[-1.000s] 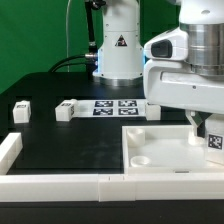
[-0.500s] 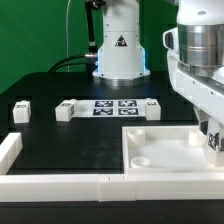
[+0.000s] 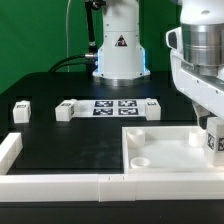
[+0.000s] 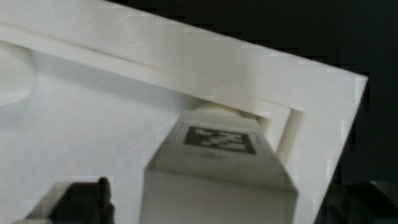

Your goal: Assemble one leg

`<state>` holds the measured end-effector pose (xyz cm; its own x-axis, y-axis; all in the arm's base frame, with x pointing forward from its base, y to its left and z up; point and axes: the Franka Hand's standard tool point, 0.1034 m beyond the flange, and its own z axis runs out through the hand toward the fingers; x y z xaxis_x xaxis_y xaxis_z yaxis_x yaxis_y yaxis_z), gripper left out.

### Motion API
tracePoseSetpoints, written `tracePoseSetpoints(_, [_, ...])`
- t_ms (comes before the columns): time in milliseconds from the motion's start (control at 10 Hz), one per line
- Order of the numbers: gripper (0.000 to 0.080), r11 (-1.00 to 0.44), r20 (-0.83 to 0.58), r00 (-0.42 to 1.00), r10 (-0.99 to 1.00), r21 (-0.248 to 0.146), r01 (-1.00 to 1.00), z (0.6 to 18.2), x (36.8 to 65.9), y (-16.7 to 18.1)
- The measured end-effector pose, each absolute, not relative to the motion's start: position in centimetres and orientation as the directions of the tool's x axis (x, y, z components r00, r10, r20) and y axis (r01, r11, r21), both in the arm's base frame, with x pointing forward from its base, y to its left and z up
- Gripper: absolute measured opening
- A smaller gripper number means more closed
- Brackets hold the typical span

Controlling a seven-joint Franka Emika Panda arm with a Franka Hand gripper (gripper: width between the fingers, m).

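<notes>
You are working with the leg (image 3: 214, 139) at the exterior view's right edge, just under the arm, over the near right corner of the white panel (image 3: 165, 152). In the wrist view the leg (image 4: 221, 140) is sitting tight against the panel's (image 4: 71, 110) raised rim, tag side facing the camera. It is resting in a socket, not hanging just above one.

You are handling a small, rigid plastic block: probably light, stiff and not fragile, but smooth enough to slip or twist if pinched off-centre. You are best taking it across its two flat side faces, near the middle, leaving the tagged face and the end that meets the panel free.

The pincer (image 3: 210, 132) is mostly cut off by the frame edge in the exterior view. The wrist view is showing two dark fingers (image 4: 80, 197), seemingly a little apart from the leg, so the pincer is spread and not pinching the leg.

Three more loose legs (image 3: 21, 111) (image 3: 65, 110) (image 3: 151, 108) are lying in a row on the black tabletop (image 3: 70, 140), well apart from the arm.
</notes>
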<state>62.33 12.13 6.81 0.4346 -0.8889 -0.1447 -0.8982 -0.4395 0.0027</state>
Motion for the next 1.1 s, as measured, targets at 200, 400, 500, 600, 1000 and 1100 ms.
tracePoseSetpoints(200, [0.0647,-0.624,-0.144,0.621,-0.77,-0.029,-0.781,6.78,62.2,12.46])
tracePoseSetpoints(400, [0.0649,-0.79,-0.134,0.79,-0.599,-0.061,-0.61,6.78,62.1,12.83])
tracePoseSetpoints(500, [0.0649,-0.871,-0.123,0.872,-0.475,-0.079,-0.485,6.78,62.1,12.82])
tracePoseSetpoints(600, [0.0649,-0.956,-0.095,0.957,-0.274,-0.077,-0.282,6.74,62.03,12.84])
tracePoseSetpoints(1000, [0.0649,-0.986,-0.075,0.986,0.15,-0.081,0.143,6.56,62.01,12.28])
tracePoseSetpoints(1100, [0.0649,-0.988,-0.077,0.988,0.136,-0.081,0.13,6.54,61.98,12.35])
